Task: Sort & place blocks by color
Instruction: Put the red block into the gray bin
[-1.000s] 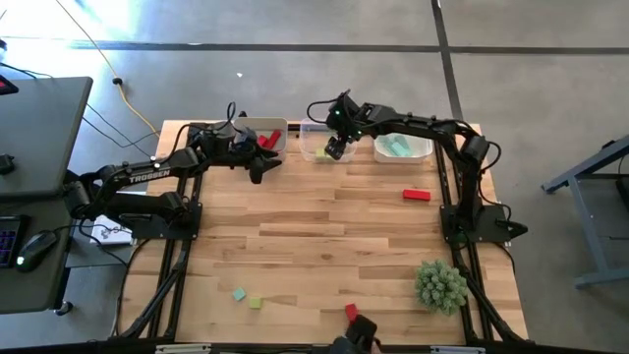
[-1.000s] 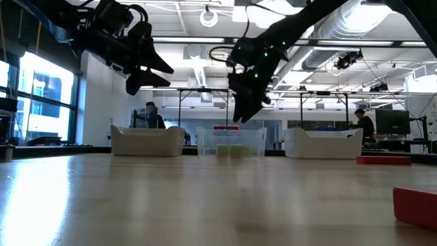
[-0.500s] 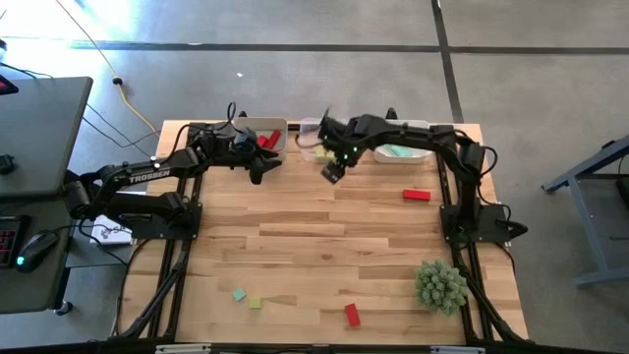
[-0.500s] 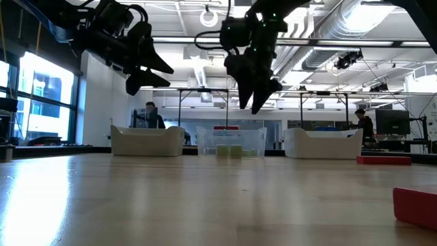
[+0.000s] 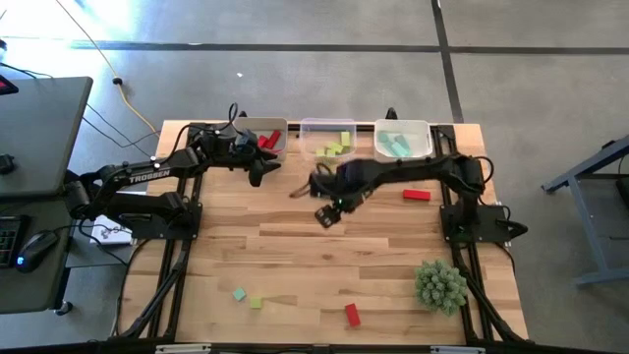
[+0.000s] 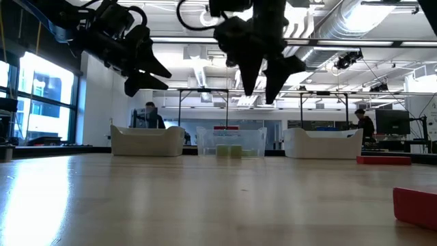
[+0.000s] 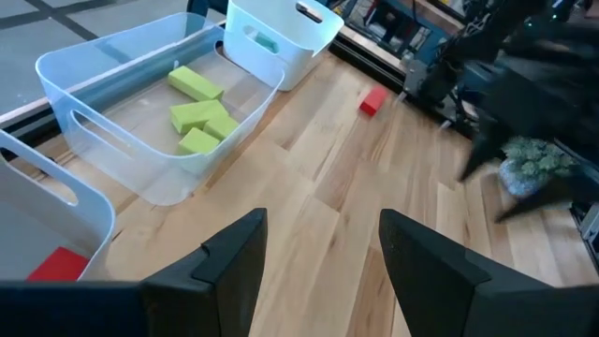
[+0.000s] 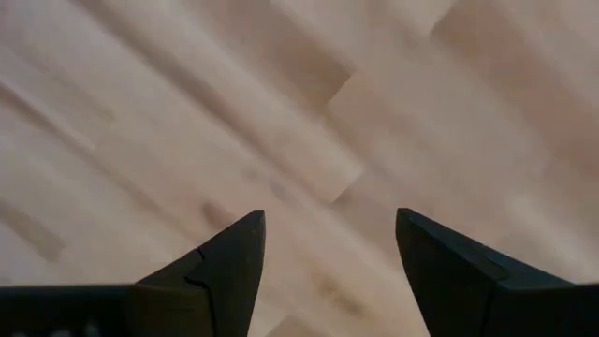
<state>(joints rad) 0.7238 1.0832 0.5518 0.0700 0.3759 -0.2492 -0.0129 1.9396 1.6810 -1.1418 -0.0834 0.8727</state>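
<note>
My right gripper (image 5: 325, 213) hangs open over bare wood in the middle of the table (image 5: 295, 246), its fingers pointing down with nothing between them (image 8: 328, 253). My left gripper (image 5: 257, 173) waits open in the air just in front of the left white bin (image 5: 263, 138), which holds red blocks. The clear middle bin (image 7: 140, 159) holds yellow-green blocks (image 7: 198, 115), and the right white bin (image 5: 401, 141) holds teal ones. Loose on the table lie a red block (image 5: 416, 195), a teal block (image 5: 239, 293), a yellow-green block (image 5: 256, 302) and another red block (image 5: 352, 315).
A spiky green plant ball (image 5: 440, 285) sits near the table's right near corner. The three bins stand in a row along the far edge. The arms' dark frames run along the left and right edges. People stand in the room beyond the table.
My right gripper has swung from above the clear bin toward the table's near edge, out over the middle of the table. It has tipped to point down and has rolled about its own line, staying open. My left gripper has kept still.
</note>
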